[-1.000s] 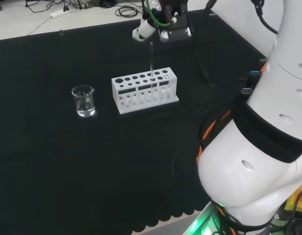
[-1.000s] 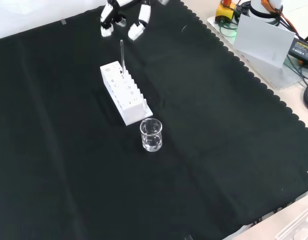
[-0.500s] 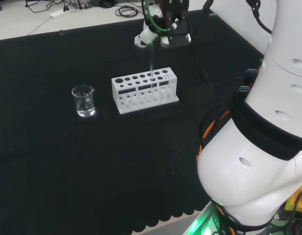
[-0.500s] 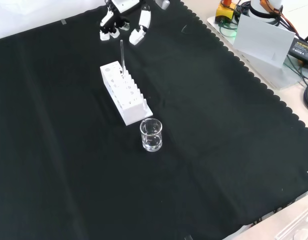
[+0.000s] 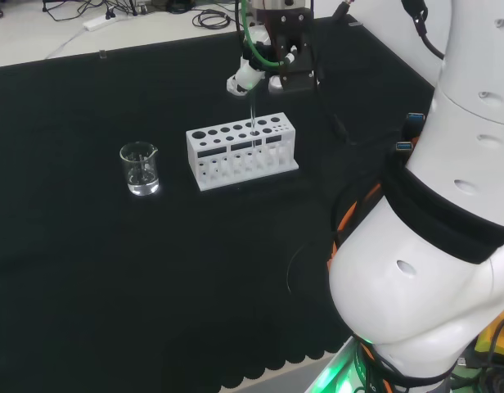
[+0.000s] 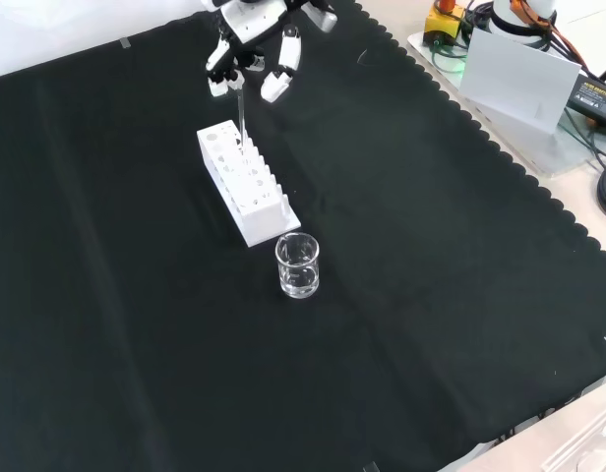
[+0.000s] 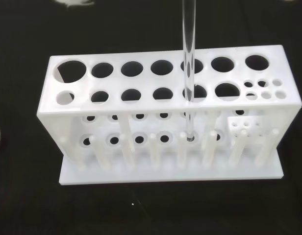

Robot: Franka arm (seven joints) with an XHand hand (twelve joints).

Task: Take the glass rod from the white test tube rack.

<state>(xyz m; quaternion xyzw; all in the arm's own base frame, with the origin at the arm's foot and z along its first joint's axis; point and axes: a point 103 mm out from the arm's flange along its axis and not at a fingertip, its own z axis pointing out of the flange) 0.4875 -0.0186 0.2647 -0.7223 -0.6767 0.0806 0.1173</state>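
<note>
The white test tube rack (image 5: 240, 155) (image 6: 246, 192) (image 7: 165, 142) stands on the black cloth. The clear glass rod (image 5: 252, 110) (image 6: 241, 118) (image 7: 189, 58) stands upright in one of its holes toward the end nearer the arm, its lower tip down on the bottom shelf. The hand (image 5: 272, 61) (image 6: 249, 20) hangs directly above the rod. Its fingers (image 6: 281, 77) point down on either side of the rod's top and stay spread apart, with no contact visible between them and the rod.
A small clear glass beaker (image 5: 140, 169) (image 6: 297, 265) stands on the cloth just beyond the rack's other end. In the head view the arm's white links (image 5: 432, 246) rise at the right. Boxes and cables lie off the cloth's edge in the front view.
The hand has come lower and closer over the rack, so its fingers now flank the rod's top. Rod, rack and beaker have not moved.
</note>
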